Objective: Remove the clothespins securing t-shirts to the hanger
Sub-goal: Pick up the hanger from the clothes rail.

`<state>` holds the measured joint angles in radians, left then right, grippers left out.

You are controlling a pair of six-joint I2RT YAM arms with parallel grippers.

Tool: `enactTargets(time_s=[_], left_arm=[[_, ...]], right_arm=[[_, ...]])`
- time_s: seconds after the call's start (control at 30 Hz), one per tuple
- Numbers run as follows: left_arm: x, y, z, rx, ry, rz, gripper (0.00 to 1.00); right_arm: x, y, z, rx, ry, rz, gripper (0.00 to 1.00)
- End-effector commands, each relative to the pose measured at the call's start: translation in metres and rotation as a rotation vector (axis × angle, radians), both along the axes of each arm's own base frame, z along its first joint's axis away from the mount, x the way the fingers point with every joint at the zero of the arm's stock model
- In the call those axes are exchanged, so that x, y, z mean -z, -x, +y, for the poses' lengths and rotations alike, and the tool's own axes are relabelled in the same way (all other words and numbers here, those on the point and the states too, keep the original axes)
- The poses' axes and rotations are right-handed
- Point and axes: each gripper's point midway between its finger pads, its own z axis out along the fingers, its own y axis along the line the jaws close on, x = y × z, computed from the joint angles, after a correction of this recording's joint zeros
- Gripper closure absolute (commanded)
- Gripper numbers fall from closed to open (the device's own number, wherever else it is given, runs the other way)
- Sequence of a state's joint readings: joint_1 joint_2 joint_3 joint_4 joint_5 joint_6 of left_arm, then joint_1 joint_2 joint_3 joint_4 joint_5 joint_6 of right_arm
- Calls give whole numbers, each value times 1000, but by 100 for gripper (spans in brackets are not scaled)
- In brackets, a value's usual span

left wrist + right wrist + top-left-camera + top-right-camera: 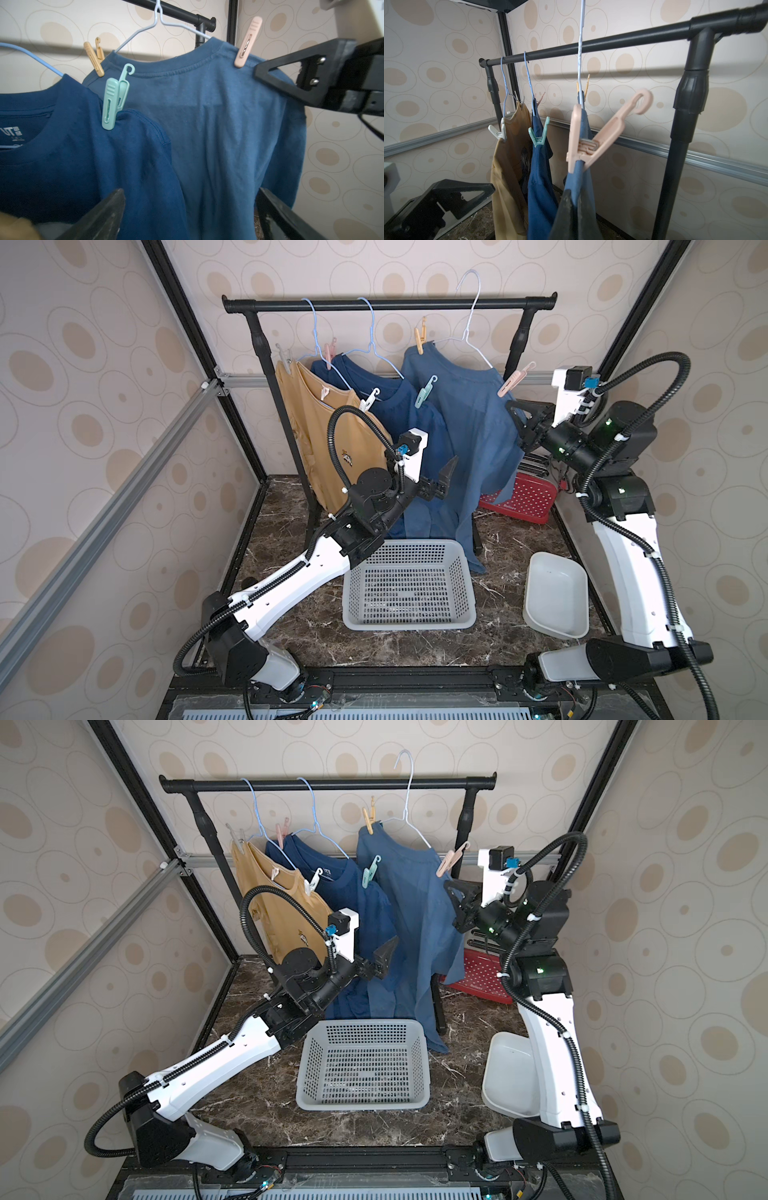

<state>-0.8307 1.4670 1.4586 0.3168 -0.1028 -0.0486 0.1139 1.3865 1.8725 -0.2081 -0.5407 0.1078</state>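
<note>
Right pincer (511, 406) closed on shoulder cloth, tip just below the pink clothespin (515, 379) clamped on the lighter blue t-shirt (469, 427) shoulder, left pincer (444, 481) gaping well under the teal clothespin (426, 391): rising shut, it likely shoves cloth and swings the hanger (579, 62).

Inside the collar of the dark blue t-shirt (68, 158), the left wrist view is showing a pale neck print (12, 133): the letters "UT" at the picture's edge, then two small square marks and fine lines, all too small for reading. In a top view, the red crate (530, 493) is carrying a small pale word, too blurred for reading. The chest graphic (345, 457) on the mustard t-shirt (316, 431) is showing no readable letters.
</note>
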Motion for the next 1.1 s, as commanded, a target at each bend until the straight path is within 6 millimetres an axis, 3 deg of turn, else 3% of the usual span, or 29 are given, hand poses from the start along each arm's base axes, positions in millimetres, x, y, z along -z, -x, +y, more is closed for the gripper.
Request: enactTargets(time_s=[0.0, 0.33, 0.53, 0.67, 0.83, 1.07], left_arm=[[-8, 8, 10, -20, -5, -19, 1], [32, 10, 30, -90, -62, 72, 1], [41, 12, 39, -119, -124, 89, 1], [38, 16, 51, -141, -124, 90, 1], [55, 13, 75, -160, -79, 173, 1], [68, 19, 97, -198, -66, 195, 1]], right_arm=[[-33, 28, -4, 18, 11, -134, 100], [-19, 53, -11, 49, 21, -110, 100], [-15, 85, -18, 76, 44, -113, 100], [-28, 117, -21, 67, 45, -141, 100], [-54, 155, -23, 57, 38, -204, 100], [-87, 190, -23, 32, 26, -285, 100]])
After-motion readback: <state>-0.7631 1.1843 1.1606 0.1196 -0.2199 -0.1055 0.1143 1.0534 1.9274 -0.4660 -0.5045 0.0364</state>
